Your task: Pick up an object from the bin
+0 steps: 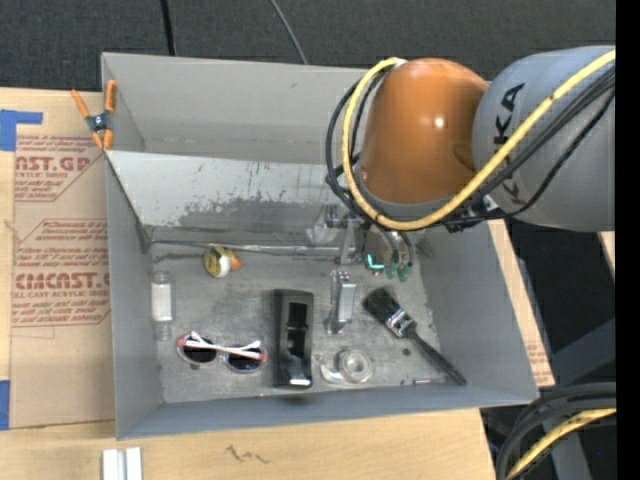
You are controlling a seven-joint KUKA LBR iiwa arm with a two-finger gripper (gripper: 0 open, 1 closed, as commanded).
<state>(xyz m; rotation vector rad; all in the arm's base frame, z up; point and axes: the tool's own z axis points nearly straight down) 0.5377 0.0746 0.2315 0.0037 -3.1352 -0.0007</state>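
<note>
Camera view. We log the grey metal bin (130,288) with a handful of loose things spread over its floor, no heap. The arm (560,138) comes in from the right. Its orange cover (425,128) hangs over the bin's far right part, with yellow and black cables (343,148) looped round it.

Below the cover the gripper (342,313) points down over the middle-right of the floor. We cannot tell whether it is open or closed, and we see nothing held in it.

Nearest things:
- A black oblong block (292,338) lies just to the gripper's left, long side running front to back.
- A black tool with a thin handle (390,313) lies just to its right. The thick end is near the gripper and the handle slants off toward the front right corner.
- A clear round piece (350,365) lies flat by the front wall, just in front of the gripper's tip and beside the block's near end.

The tip sits over the bare strip between the block and the tool. We cannot tell whether it touches either.

Farther left, well apart from the gripper:
- Sunglasses (222,351) with a white and red frame and dark lenses lie near the front wall.
- A small clear bottle (161,298) lies by the left wall.
- A small brass-coloured knob (218,260) lies near the back edge of the floor.
</note>
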